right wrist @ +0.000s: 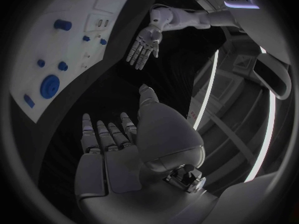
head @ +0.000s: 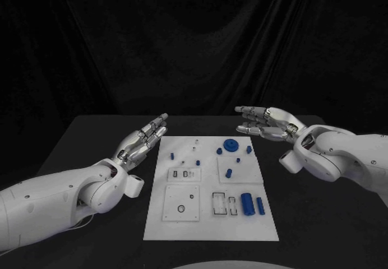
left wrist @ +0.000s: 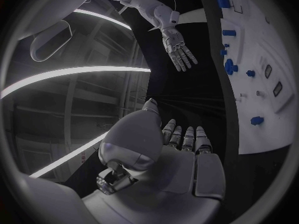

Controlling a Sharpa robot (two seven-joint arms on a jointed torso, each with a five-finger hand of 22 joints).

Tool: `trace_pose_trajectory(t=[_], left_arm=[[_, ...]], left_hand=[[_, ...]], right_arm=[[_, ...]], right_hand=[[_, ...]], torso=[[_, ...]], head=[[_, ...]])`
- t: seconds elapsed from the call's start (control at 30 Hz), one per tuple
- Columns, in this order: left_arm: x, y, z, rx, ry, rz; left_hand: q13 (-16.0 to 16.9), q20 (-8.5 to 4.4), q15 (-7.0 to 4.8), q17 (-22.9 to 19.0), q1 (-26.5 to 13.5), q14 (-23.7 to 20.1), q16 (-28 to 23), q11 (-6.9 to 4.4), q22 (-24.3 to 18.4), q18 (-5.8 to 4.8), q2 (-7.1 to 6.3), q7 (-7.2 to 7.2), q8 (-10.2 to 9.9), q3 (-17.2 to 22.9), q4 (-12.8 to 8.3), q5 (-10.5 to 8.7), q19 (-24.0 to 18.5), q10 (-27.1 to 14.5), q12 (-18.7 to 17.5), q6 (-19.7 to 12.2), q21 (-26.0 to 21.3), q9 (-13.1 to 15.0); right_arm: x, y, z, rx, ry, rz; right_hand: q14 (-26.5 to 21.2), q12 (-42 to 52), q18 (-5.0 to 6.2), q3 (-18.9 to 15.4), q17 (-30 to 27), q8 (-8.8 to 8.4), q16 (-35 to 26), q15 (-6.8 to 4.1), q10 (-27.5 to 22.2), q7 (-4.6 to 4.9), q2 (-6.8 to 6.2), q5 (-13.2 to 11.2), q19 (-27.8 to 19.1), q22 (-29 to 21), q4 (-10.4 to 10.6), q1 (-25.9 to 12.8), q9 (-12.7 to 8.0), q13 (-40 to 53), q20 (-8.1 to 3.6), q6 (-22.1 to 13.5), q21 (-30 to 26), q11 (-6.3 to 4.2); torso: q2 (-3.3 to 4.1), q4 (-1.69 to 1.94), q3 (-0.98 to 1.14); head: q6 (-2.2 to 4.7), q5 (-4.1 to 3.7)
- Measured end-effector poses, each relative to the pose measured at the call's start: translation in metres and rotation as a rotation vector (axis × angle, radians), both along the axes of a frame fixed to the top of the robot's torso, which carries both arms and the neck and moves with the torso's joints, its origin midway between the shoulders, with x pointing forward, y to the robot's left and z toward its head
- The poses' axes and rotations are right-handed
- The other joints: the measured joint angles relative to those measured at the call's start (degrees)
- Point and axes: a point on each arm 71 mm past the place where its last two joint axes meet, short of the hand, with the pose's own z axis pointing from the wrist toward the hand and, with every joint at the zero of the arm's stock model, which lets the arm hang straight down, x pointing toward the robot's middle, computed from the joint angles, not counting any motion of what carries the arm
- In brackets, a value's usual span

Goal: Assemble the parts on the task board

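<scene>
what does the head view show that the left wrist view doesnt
The head view alone shows the white rectangular task board whole, down to its near end, where the long blue cylinders lie by the slots.

The left wrist view alone shows the palm side of the silver left robot hand from behind, fingers straight and holding nothing.

Both show the silver right robot hand open off the board's far corner, and the round blue gear-like disc with small blue pieces around it.

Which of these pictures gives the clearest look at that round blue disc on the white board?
The right wrist view: the round blue disc looks large and unobstructed there, near the corner of the white task board. The head view shows the disc small, at the board's far end. In the left wrist view it appears small and foreshortened.
</scene>
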Motion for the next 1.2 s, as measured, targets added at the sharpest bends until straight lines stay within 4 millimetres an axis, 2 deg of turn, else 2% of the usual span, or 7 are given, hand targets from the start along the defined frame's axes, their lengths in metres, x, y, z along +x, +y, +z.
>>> trace_pose_trajectory(t=[0.07,0.17,0.3,0.4,0.57,0.67,1.2], left_arm=[[0.0,0.001,0.002,0.005,-0.007,0.003],[0.0,0.003,0.005,0.012,-0.018,0.009],[-0.001,0.006,0.008,0.017,-0.027,0.017],[-0.001,0.008,0.011,0.019,-0.033,0.019],[-0.001,0.006,0.014,0.018,-0.042,0.017],[-0.002,0.007,0.018,0.018,-0.048,0.016],[-0.005,0.005,0.03,0.006,-0.065,0.004]], left_hand=[[0.0,0.0,0.0,0.0,0.8,0.0,0.0,0.27,0.0,0.0,0.02,0.18,0.0,0.2,0.2,0.97,0.0,-0.1,0.0,0.2,0.0,0.0],[0.0,0.0,0.0,0.0,1.0,0.0,0.0,0.33,0.0,0.0,0.27,0.18,0.0,0.2,0.2,1.25,0.0,-0.1,0.0,0.2,0.0,0.0],[0.0,0.0,0.0,0.0,1.2,0.0,0.0,0.33,0.0,0.0,0.03,0.19,0.0,0.2,0.2,1.62,0.0,-0.1,0.0,0.2,0.0,0.0],[0.0,0.0,0.0,0.0,1.6,0.0,0.0,0.33,0.0,0.01,0.28,0.19,0.0,0.4,0.1,2.27,0.0,-0.1,0.0,0.2,0.0,0.0],[0.0,0.26,0.0,0.0,2.6,0.0,0.0,0.33,0.0,0.01,0.02,0.19,0.0,0.5,-0.1,3.41,0.2,-0.1,0.0,0.2,0.0,0.0],[0.0,0.45,0.0,0.0,3.1,0.0,0.0,0.33,0.0,0.0,-0.05,0.19,0.0,0.8,0.0,3.86,0.0,-0.1,0.0,0.2,0.0,0.0],[0.0,2.09,0.0,0.0,5.6,0.0,0.0,1.16,0.0,0.01,-0.44,0.7,0.0,1.6,-0.5,6.9,0.0,-0.1,0.0,0.7,0.0,0.0]], right_arm=[[0.003,0.002,0.009,-0.095,-0.045,0.016],[0.008,0.008,0.023,-0.268,-0.126,0.049],[0.012,0.019,0.032,-0.48,-0.221,0.095],[0.014,0.025,0.036,-0.642,-0.295,0.126],[0.016,0.03,0.037,-0.822,-0.374,0.149],[0.017,0.032,0.037,-0.892,-0.403,0.154],[0.023,0.037,0.028,-1.043,-0.488,0.154]], right_hand=[[17.6,0.7,0.0,2.9,1.9,0.0,2.9,-0.36,6.4,-0.02,-0.72,-5.0,14.8,1.0,-2.5,1.9,0.1,0.8,-0.05,2.2,3.6,0.61],[33.8,2.6,-0.01,7.1,3.8,1.45,5.4,-2.69,20.4,0.0,-2.15,-9.2,28.4,0.9,-4.0,2.5,1.1,2.4,-1.85,11.8,5.4,-0.02],[46.6,3.8,-0.01,10.0,6.7,1.65,8.0,-6.72,34.7,-1.74,-3.56,-10.8,40.5,0.9,-5.7,3.1,1.5,3.7,-5.5,18.9,6.4,-1.79],[52.9,4.0,0.0,11.6,9.1,2.5,9.1,-9.01,40.4,-1.57,-4.31,-11.0,46.8,0.8,-6.8,3.4,2.2,4.0,-7.77,26.2,6.8,-3.18],[61.3,3.6,0.0,13.2,14.0,1.74,14.6,-11.23,44.0,-2.3,-6.1,-11.9,54.7,2.7,-8.4,3.7,2.2,3.7,-10.79,27.4,10.1,-4.72],[62.9,2.5,0.0,14.7,21.6,1.59,26.1,-12.34,45.3,-2.3,-6.98,-12.4,58.1,6.9,-8.9,3.4,2.1,3.0,-12.34,27.4,15.7,-5.29],[64.5,2.4,0.0,16.1,35.3,1.59,46.5,-14.04,47.5,-0.34,-9.6,-14.7,55.7,20.8,-7.2,0.7,2.0,2.7,-13.27,27.7,30.6,-5.44]], torso=[[0.32,0.36,-0.24],[0.88,0.96,-0.54],[1.53,1.6,-0.86],[2.08,2.06,-1.09],[2.82,2.96,-1.32],[3.21,3.56,-1.37],[4.95,5.23,-1.46]], head=[[-0.33,-0.12],[-0.73,-0.38],[-1.1,-0.64],[-1.36,-0.8],[-2.25,-1.18],[-2.59,-1.55],[-2.64,-3.04]])
